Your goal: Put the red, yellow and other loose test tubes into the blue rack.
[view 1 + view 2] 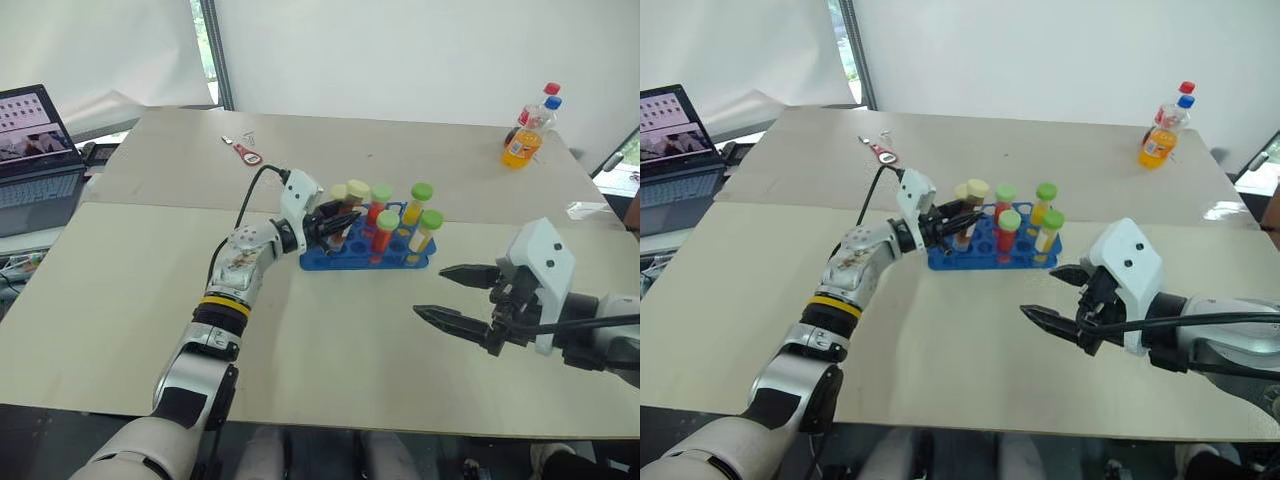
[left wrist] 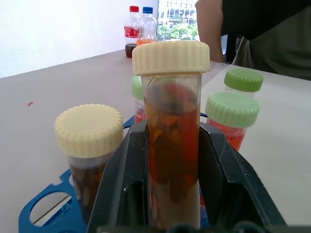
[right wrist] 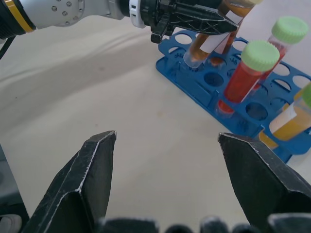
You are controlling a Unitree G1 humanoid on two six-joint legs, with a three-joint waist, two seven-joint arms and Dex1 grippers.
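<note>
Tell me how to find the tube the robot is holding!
Look at the blue rack in the middle of the table. At its left end, the left pincer grips one tube by its sides. That tube has amber-brown liquid and a cream cap, and leans over the rack while the green-capped tubes stand upright.

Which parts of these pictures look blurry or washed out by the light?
Left wrist view: the cream-capped tube in the left hand is sharp; bottles behind are soft, and the window glares. Left eye view: glare on the table at right.

No readable text; red label on dark drink bottle [image 2: 132, 33] possibly branded, too blurred to tell.
</note>
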